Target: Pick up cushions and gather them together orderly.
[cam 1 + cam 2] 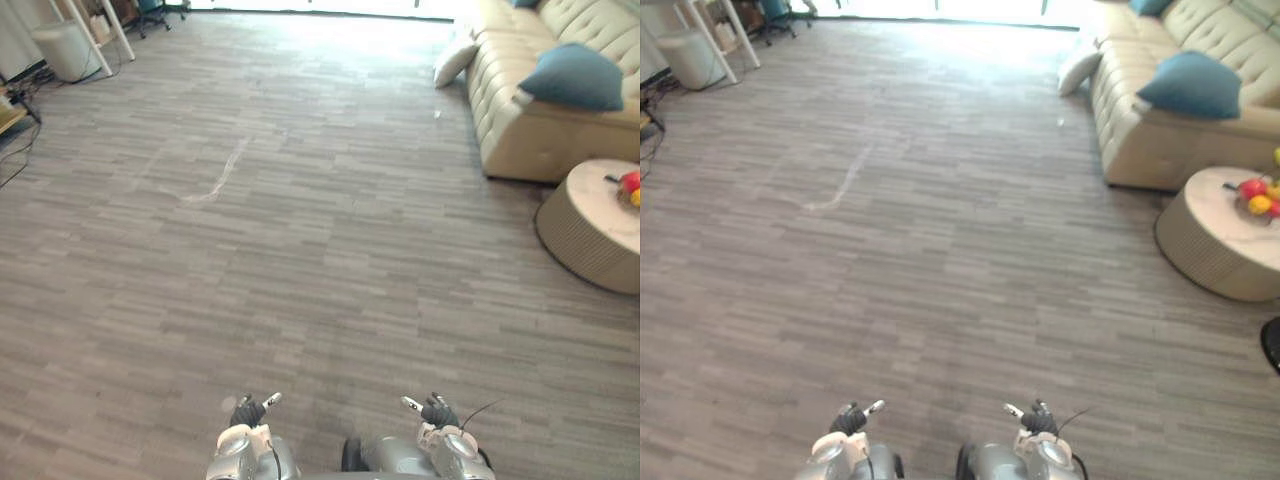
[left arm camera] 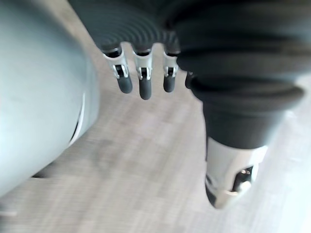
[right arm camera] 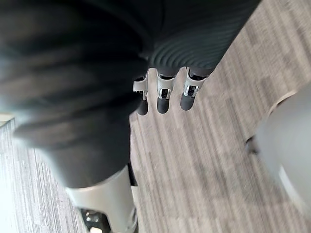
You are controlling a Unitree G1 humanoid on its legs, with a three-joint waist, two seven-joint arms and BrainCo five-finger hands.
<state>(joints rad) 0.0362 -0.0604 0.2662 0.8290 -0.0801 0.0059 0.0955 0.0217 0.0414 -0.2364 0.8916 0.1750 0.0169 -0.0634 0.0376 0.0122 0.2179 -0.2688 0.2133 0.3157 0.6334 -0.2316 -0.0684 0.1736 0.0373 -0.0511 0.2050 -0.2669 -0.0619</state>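
Living room: cream sofa (image 1: 530, 140); blue cushion (image 1: 572, 77); round coffee table (image 1: 588, 238).

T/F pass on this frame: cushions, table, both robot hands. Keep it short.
1. Fruit sits on the round table. True.
2. The white cushion lies on the round table. False: it leans at the far end of the sofa, on the floor.
3. A blue cushion rests on the sofa. True.
4. The left robot hand grips a cushion. False: it is open and empty.
5. The right robot hand holds nothing. True.
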